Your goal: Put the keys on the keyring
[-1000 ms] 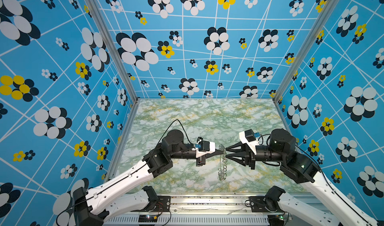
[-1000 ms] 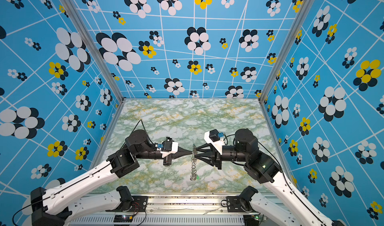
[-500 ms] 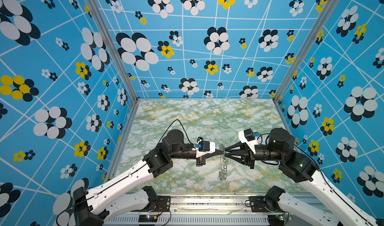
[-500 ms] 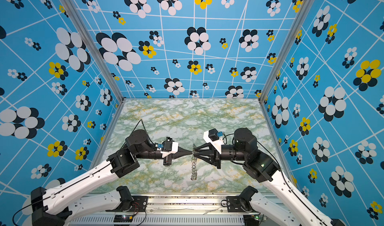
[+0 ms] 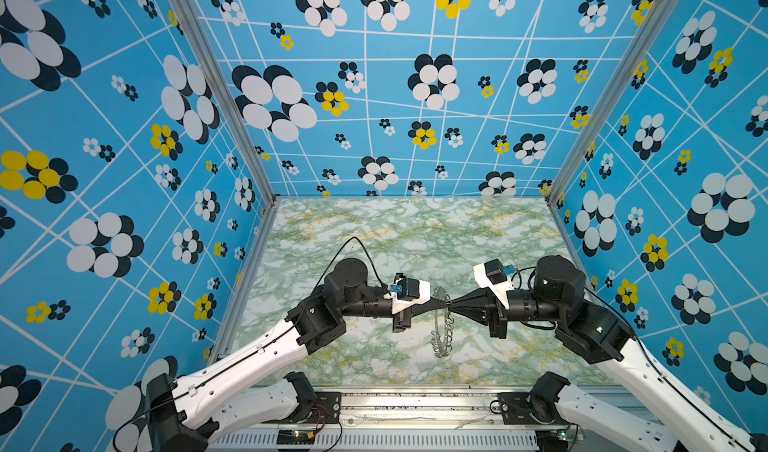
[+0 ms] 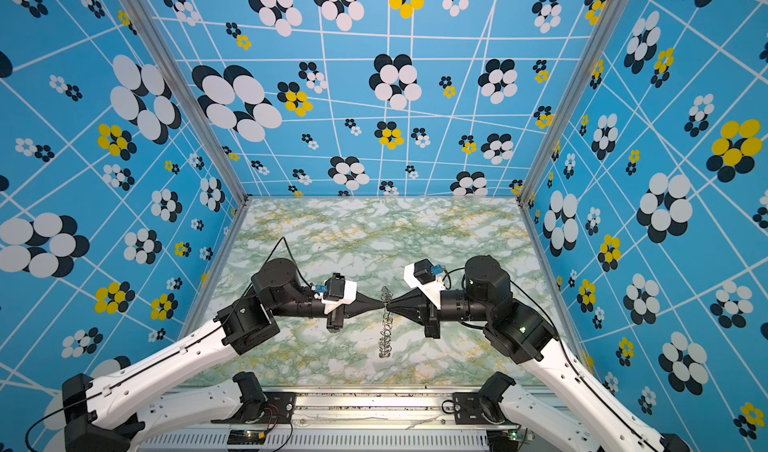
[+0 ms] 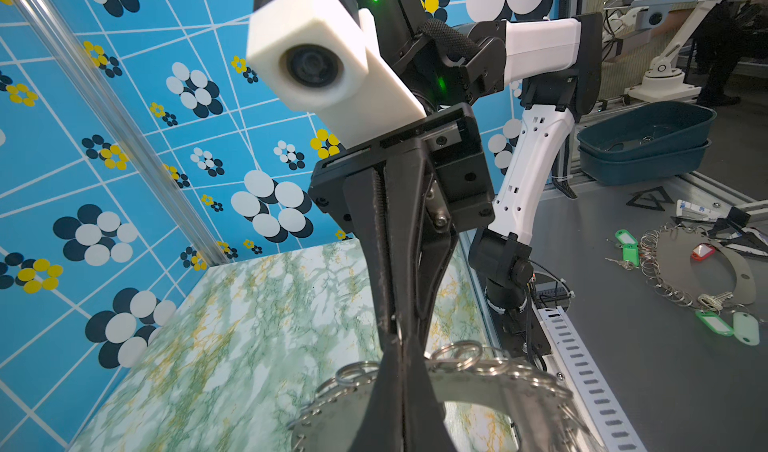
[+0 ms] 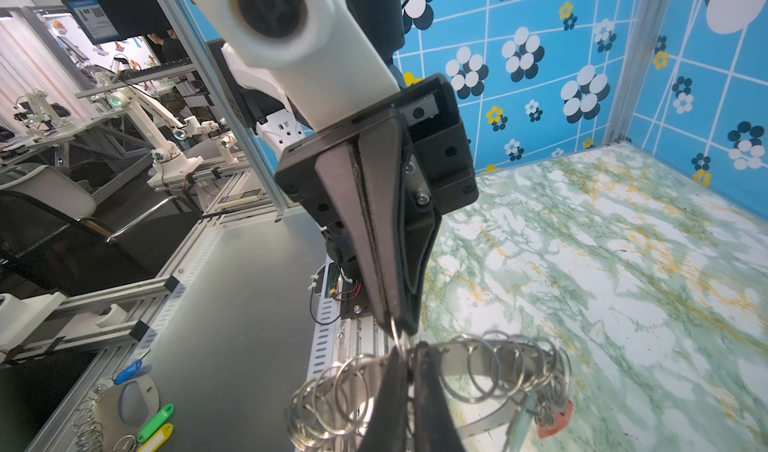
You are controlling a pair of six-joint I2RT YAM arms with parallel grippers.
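Both top views: left gripper [image 5: 444,303], right gripper [image 5: 451,304] tip to tip, both clamped on flat grey metal keyring [image 5: 440,333], edge-on over green marbled table [image 5: 374,229]. Left wrist: closed jaws on keyring rim. Right wrist: red-tagged key [image 8: 555,418] hangs at keyring.

Your keyring [image 5: 448,329] stands upright, edge-on over the counter [image 5: 374,238], a grey metal disc fringed with wire loops, pinched between left claw [image 5: 444,303] and right claw [image 5: 451,304]; a red-tagged key [image 8: 555,418] hangs from it.
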